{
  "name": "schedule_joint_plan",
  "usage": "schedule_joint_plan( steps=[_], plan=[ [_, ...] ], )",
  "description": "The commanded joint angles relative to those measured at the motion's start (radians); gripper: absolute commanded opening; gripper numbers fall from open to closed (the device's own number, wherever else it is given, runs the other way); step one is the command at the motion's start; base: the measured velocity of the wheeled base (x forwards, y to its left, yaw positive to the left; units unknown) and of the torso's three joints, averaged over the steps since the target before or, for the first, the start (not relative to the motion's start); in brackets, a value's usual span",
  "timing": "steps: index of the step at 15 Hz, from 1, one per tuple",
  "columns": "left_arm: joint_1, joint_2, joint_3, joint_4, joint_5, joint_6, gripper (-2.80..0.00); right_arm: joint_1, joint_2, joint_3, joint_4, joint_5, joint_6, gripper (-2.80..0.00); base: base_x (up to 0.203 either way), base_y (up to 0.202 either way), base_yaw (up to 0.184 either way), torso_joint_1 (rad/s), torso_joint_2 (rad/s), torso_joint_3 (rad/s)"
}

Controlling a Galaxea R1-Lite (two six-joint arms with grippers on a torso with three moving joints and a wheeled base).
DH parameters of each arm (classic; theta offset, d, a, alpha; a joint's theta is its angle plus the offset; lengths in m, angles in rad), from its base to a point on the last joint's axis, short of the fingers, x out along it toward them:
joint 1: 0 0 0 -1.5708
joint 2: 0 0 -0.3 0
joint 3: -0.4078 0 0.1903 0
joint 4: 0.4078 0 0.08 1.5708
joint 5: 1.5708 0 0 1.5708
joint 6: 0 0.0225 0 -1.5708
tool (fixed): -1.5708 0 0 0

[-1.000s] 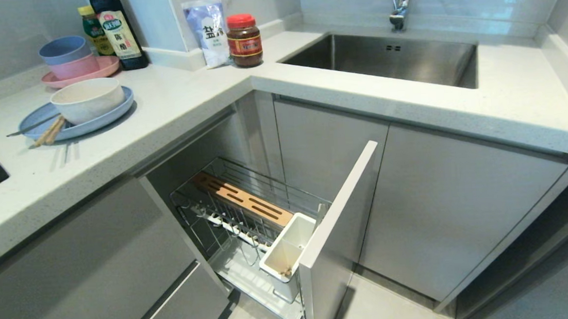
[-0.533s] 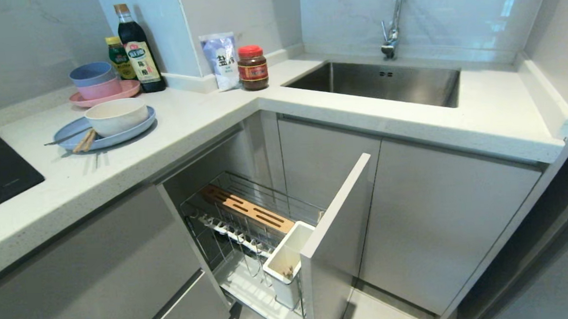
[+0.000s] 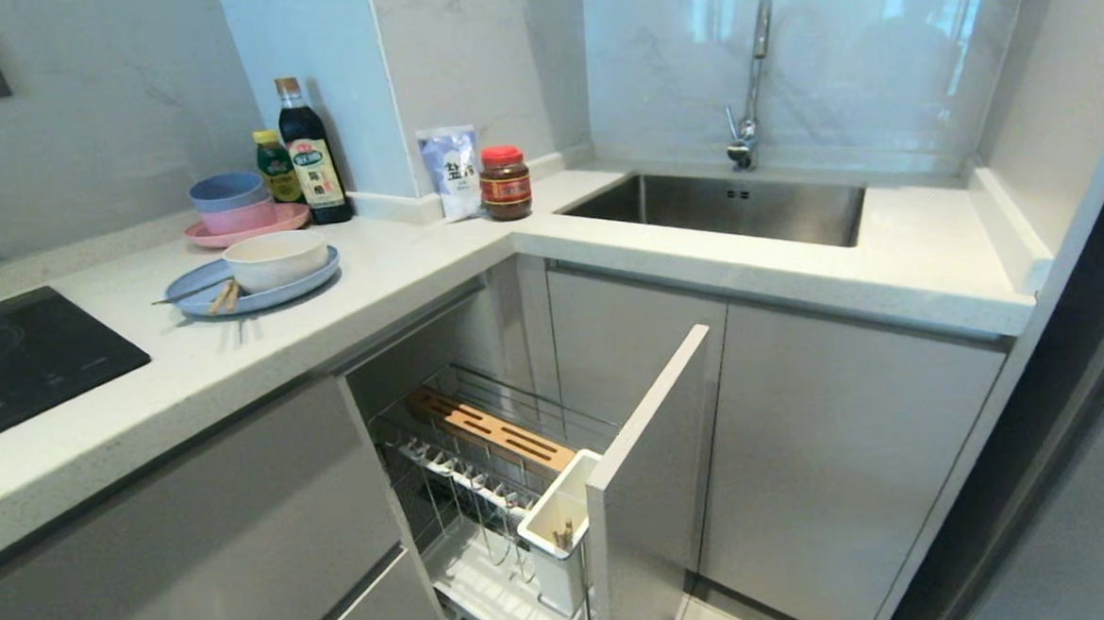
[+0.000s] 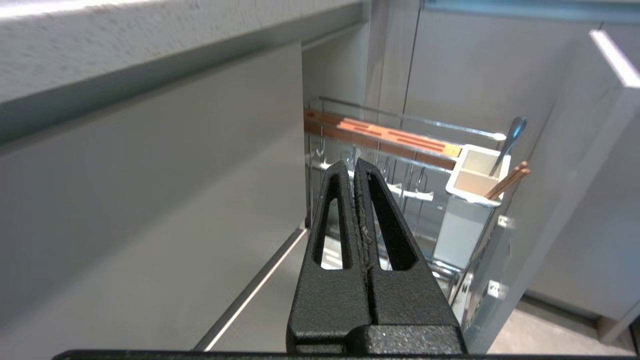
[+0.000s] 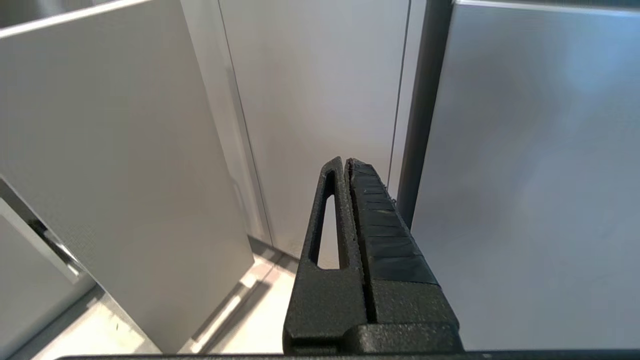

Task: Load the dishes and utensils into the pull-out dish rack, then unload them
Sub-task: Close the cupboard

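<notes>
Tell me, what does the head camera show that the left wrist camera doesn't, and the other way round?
Only the head view shows the countertop with the off-white bowl on the pale-blue plate, chopsticks beside it, and the sink.

Only the left wrist view shows the left gripper, shut and empty, plus a spoon standing in the caddy.

Both show the pulled-out dish rack, its wooden strip and white caddy.

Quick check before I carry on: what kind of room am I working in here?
Most likely a home kitchen: a steel sink with a faucet set into a corner countertop, an induction hob, and a pull-out dish rack under the counter.
</notes>
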Motion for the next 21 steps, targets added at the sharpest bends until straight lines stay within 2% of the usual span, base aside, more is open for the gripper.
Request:
schedule_joint_plan(
  steps=[1,10,15,18,21],
  plan=[
    [0.000,0.000,0.025,0.000,-0.001,-0.002,-2.80,0.001,-0.004,0.002,0.000,0.000,0.001,-2.80,0.000,0.000,0.000,-0.001,0.01,0.204],
    [0.000,0.000,0.025,0.001,0.003,-0.006,-2.80,0.000,-0.004,0.002,0.000,0.000,0.001,-2.80,0.000,0.000,0.000,0.002,0.00,0.198],
    [0.000,0.000,0.024,-0.023,0.004,-0.012,-2.80,0.001,-0.004,0.002,0.000,0.000,0.001,-2.80,0.000,0.000,0.000,0.001,0.00,0.033],
    [-0.001,0.000,-0.111,-0.047,0.000,-0.011,-2.80,0.001,-0.004,0.002,0.000,0.000,0.001,-2.80,0.000,0.000,0.000,0.000,0.00,0.000],
    [-0.002,0.051,-0.390,0.110,-0.004,-0.009,-2.80,0.000,-0.004,0.002,0.000,0.000,0.001,-2.80,0.000,0.000,0.000,0.000,0.00,0.000]
  ],
)
